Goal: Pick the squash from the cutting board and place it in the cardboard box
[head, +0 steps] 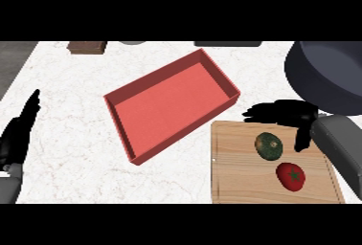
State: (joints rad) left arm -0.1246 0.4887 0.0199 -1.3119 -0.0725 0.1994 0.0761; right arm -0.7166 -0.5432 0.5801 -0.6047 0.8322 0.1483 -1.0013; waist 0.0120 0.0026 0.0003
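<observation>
A round dark green squash (269, 146) lies on the wooden cutting board (240, 182) at the lower right, with a red tomato (290, 175) just below it. My right hand (283, 113) hovers over the board's top edge, above and slightly right of the squash, fingers relaxed and pointing left, thumb hanging down beside the squash without touching it. The open red box (173, 103) sits left of the board, tilted, with nothing in it. My left hand (20, 131) rests at the left edge, fingers straight and pointing up.
A large dark pot (329, 76) stands at the upper right, close behind my right hand. A small brown block (87, 47) and grey items (226, 43) line the counter's far edge. White marble counter (71, 95) spreads left of the box.
</observation>
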